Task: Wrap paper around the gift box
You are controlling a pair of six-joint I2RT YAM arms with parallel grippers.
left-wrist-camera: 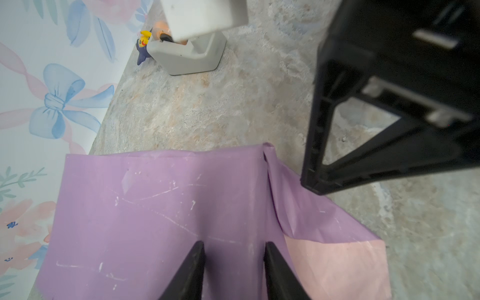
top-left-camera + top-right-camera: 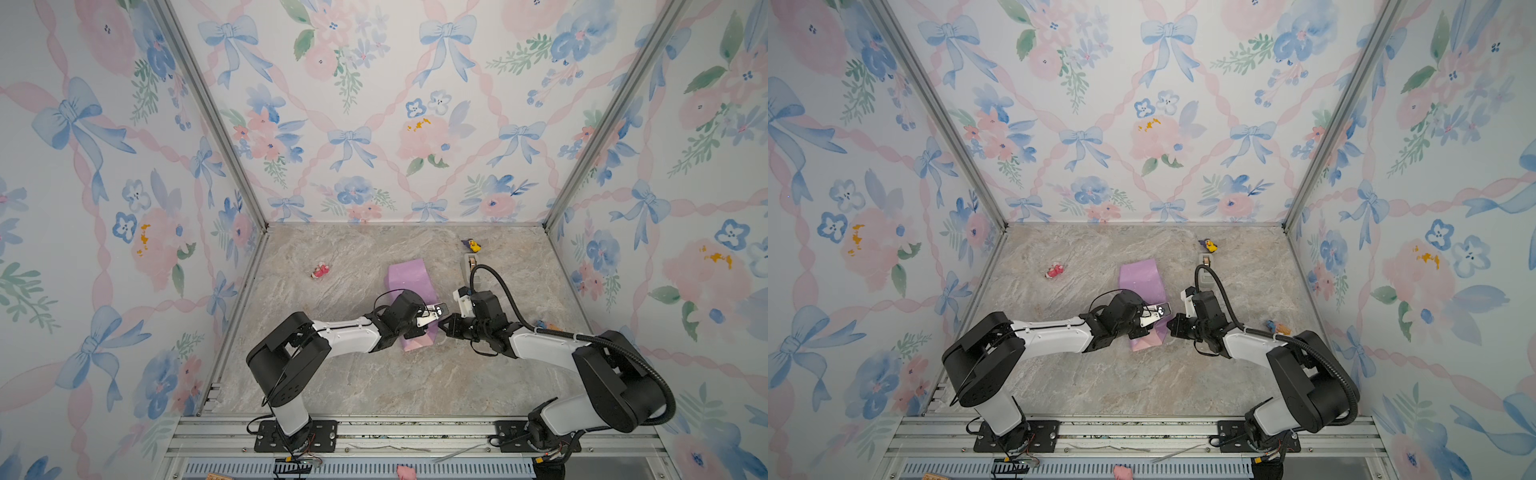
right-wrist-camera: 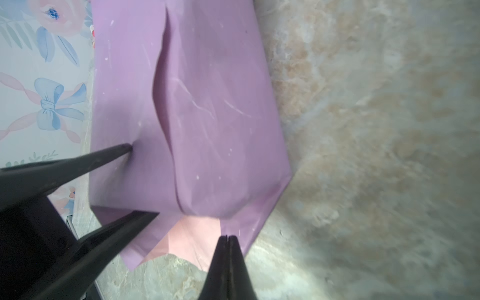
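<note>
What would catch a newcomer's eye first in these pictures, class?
The lilac paper, folded into a bundle in the middle with a pink underside showing, stands out first. The part-shut left hand grips it, while the shut right hand meets its pink-lined flap. Behind, wallpaper of blue bows and pink flowers covers the walls.

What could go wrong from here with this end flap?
The right gripper is shut on the flap edge of the thin lilac-and-pink paper sheet; a hard pull could tear it.
The overlap seam bulges, with no tape visible; if the part-shut left gripper lets go, the wrap may spring open.
</note>
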